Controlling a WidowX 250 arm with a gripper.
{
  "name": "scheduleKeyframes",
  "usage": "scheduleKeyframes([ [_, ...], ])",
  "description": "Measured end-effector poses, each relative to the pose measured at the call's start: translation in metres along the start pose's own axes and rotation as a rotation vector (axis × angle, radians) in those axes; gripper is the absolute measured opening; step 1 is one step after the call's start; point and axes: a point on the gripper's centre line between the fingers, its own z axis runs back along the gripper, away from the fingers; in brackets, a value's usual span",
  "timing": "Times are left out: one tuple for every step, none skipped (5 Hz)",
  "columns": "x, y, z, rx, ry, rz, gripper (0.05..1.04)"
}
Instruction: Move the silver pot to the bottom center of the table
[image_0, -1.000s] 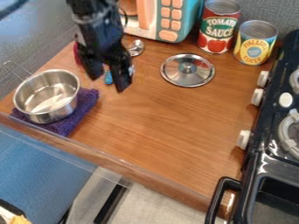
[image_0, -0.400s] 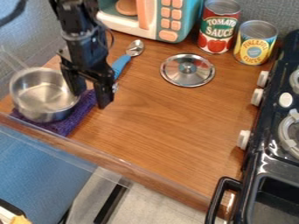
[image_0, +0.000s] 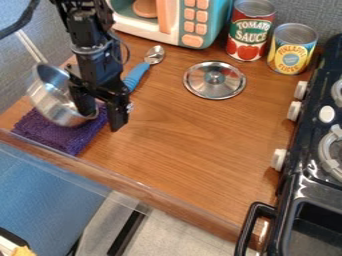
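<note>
The black gripper (image_0: 101, 115) is low at the left of the table, open, with its two fingers well apart. Its left finger is inside the near right rim of the silver pot (image_0: 57, 102), and the right finger stands outside, over the wood. The pot is tilted toward the gripper, its far left side raised and its handle sticking up toward the wall. Under the pot lies a purple cloth (image_0: 57, 134) on the wooden table (image_0: 194, 142). The gripper hides part of the pot's right side.
A blue-handled spoon (image_0: 137, 75) lies just behind the gripper. The silver lid (image_0: 214, 80) sits toward the back, near two cans (image_0: 292, 48) and a toy microwave (image_0: 190, 20). On the right stands the black stove (image_0: 307, 165); the table's front edge (image_0: 143, 192) slants across below.
My gripper has come down and toward the front, a little to the left, reaching the pot's rim. The pot, level before, has tipped, and its handle has swung upward.
</note>
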Motion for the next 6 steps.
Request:
scheduleKeyframes([
  [-0.001,-0.002,0.038,-0.031,-0.126,-0.015,1.001],
  [-0.008,0.005,0.048,-0.048,-0.15,0.015,1.001],
  [-0.013,0.015,0.042,-0.028,-0.127,0.041,1.001],
  [-0.017,0.026,0.025,0.019,-0.055,0.078,1.001],
  [-0.023,0.036,0.006,0.059,0.021,0.112,1.001],
  [-0.022,0.043,-0.002,0.07,0.051,0.131,1.001],
])
